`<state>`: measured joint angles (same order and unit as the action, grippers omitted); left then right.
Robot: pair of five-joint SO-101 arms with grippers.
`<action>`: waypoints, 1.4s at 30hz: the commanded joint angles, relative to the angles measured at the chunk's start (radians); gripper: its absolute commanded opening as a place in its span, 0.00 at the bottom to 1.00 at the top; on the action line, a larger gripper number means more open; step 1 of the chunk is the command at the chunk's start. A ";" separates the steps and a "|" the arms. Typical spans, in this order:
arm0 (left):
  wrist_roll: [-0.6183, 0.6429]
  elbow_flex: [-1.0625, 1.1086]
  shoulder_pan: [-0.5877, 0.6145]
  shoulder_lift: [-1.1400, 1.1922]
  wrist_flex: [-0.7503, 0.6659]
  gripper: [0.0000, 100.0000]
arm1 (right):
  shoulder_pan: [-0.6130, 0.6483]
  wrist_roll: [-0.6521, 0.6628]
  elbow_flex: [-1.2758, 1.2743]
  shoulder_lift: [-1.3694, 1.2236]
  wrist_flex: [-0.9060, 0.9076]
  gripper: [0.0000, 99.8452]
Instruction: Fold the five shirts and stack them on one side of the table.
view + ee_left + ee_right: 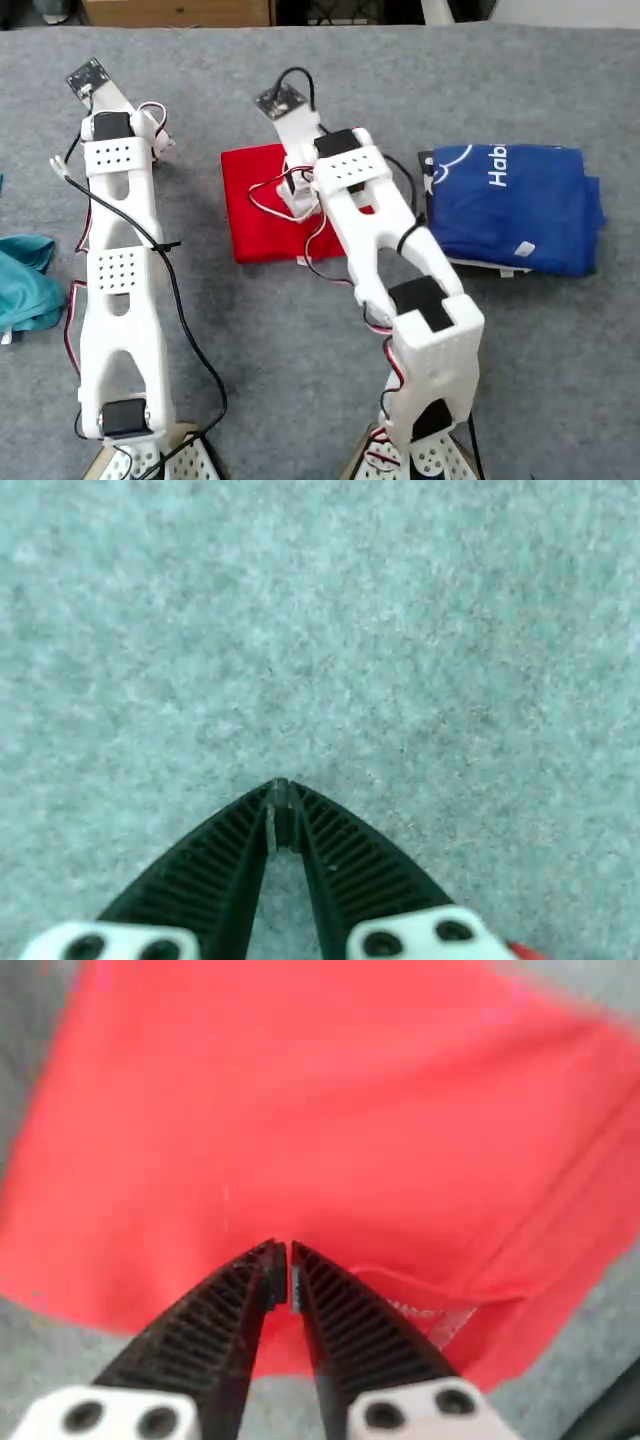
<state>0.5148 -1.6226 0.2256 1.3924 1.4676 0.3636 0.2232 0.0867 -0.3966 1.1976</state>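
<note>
While the folded red shirt (250, 215) is lying mid-table, the right gripper (281, 1272) is being held over it, jaws pressed together, empty. The left gripper (281, 815), jaws likewise together, is being held over bare grey table (400, 630). A folded blue shirt (515, 205) is lying beside the red one.

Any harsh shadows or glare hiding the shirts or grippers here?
High view: even light, faint shadows beside the arms, no glare on red shirt or blue shirt. Left wrist view: table evenly lit around the left gripper. Right wrist view: no hard shadow under the right gripper.
</note>
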 commanded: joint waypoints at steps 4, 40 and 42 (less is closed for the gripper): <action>-0.009 -0.045 0.012 -0.023 -0.015 0.03 | -0.110 -0.006 0.081 -0.028 0.141 0.02; -0.302 -0.036 -0.346 -0.089 0.236 0.03 | -0.262 -0.048 -0.147 0.337 0.387 0.02; -0.262 -0.048 -0.321 -0.084 0.226 0.03 | -0.236 -0.049 -0.226 0.341 0.292 0.02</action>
<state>0.2018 -1.6241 -0.1304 1.3218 1.7131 0.0936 0.1818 -0.0545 -0.1097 1.6042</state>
